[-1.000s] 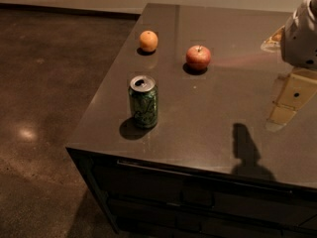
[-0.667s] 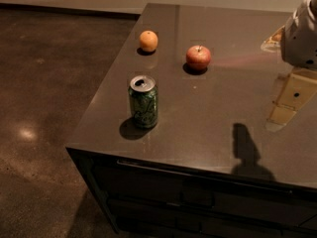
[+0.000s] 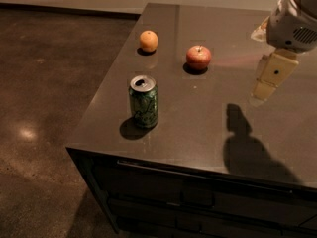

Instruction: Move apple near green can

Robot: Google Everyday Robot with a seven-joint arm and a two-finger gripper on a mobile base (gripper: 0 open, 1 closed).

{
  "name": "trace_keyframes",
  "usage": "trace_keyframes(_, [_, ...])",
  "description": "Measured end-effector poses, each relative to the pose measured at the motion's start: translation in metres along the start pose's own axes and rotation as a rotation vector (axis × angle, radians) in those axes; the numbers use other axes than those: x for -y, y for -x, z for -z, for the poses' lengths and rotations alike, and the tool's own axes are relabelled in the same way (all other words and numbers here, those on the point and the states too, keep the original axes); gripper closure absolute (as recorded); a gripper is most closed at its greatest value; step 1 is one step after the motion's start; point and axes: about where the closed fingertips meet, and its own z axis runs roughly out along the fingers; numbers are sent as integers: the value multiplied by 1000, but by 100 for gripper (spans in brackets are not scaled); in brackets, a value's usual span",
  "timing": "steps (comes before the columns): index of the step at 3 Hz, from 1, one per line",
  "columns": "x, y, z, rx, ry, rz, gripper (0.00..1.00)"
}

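Observation:
The red apple with a short stem sits on the dark table top, toward the back middle. The green can stands upright with its silver top open, near the table's front left, in front of and to the left of the apple, apart from it. My gripper hangs above the table at the right, well to the right of the apple and holding nothing. Its shadow falls on the table below it.
A small plain orange fruit lies left of the apple near the table's left edge. The table's left and front edges drop to a brown floor. Drawers run along the table's front.
My gripper and arm have shifted a little left and toward the back of the table. The apple, can and orange fruit have not moved.

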Motion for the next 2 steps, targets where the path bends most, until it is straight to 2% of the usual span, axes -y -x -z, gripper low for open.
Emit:
trace_keyframes(1, [42,12,-17,51,1,-50,0])
trace_keyframes(2, [98,32,-58,88,-23,-95,0])
